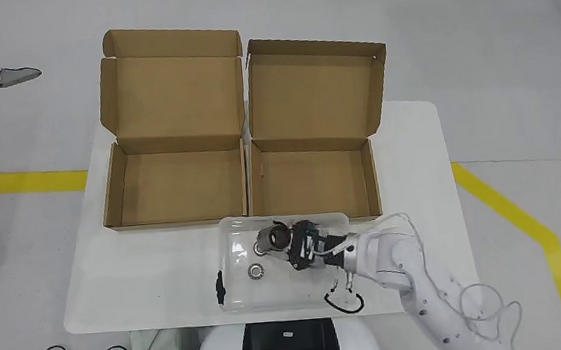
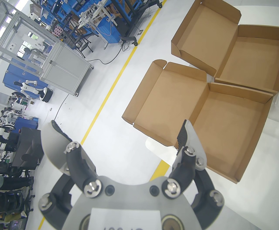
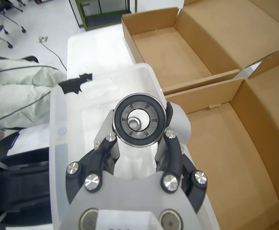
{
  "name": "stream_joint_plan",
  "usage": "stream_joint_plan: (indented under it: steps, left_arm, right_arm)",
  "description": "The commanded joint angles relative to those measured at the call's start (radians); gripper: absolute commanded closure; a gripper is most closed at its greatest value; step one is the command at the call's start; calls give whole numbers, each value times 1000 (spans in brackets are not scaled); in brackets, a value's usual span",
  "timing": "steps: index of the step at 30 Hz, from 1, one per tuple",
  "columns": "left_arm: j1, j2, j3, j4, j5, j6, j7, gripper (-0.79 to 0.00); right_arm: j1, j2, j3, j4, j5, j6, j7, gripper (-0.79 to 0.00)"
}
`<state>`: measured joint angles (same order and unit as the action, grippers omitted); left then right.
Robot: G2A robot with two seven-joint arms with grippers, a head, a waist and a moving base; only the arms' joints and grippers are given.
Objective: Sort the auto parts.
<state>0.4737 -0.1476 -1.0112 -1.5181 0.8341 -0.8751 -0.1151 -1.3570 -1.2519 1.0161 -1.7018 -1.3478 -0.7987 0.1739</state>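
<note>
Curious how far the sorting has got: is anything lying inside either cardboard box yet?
No, the left box and the right box show only bare cardboard inside.

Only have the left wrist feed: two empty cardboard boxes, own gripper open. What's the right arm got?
Observer: The right gripper is shut on a large bearing, holding it over the inside of a clear bin.
Operator: Other parts in that bin?
Observer: Two small ring-shaped parts lie on the bin floor. I see no others.
Operator: Where's the bin relative to the boxes?
Observer: On the table, on the robot's side of the boxes, mostly in front of the right-hand box.
</note>
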Motion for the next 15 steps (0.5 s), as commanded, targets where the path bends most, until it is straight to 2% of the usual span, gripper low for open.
stream_joint_plan:
  steps: [1, 8, 15]
  left_arm:
    - [0, 0, 0, 0, 0, 0, 0, -785]
    - [0, 0, 0, 0, 0, 0, 0, -785]
    - [0, 0, 0, 0, 0, 0, 0, -785]
  right_arm:
    - [13, -1, -10, 10, 0, -14, -41, 0]
    - [82, -12, -58, 24, 17, -38, -182, 0]
    - [155, -28, -86, 41, 18, 2, -340, 0]
